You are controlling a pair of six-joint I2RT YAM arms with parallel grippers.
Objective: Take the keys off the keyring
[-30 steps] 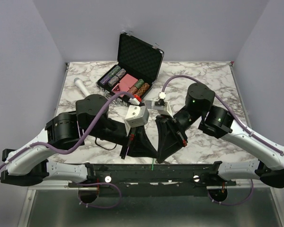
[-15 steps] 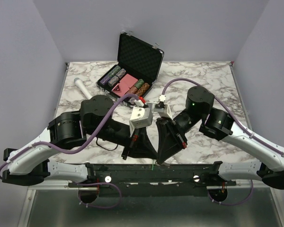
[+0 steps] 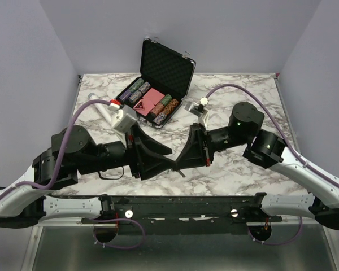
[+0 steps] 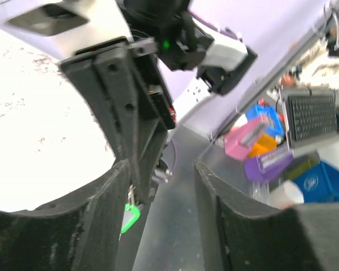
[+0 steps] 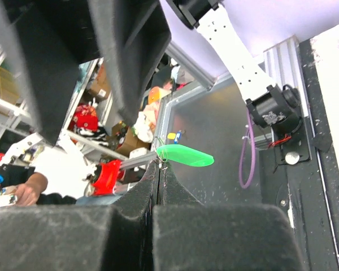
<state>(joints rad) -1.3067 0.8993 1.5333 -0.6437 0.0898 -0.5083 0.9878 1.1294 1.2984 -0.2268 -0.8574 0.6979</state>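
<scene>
My left claw (image 4: 163, 166) and right claw (image 5: 157, 172) are matte black. The key tag is bright green, the keyring (image 5: 160, 160) pale grey. The bench (image 3: 243, 93) is white, grey-veined marble; the case (image 3: 166, 65) at twelve o'clock is black.

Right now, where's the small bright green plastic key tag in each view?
Top external: not discernible, likely hidden at the tips of the black right gripper.
Left wrist: small bright green plastic key tag low left, hanging under the right gripper.
Right wrist: centre, at the shut right gripper's tips.
Shared landmark: right gripper.
</scene>
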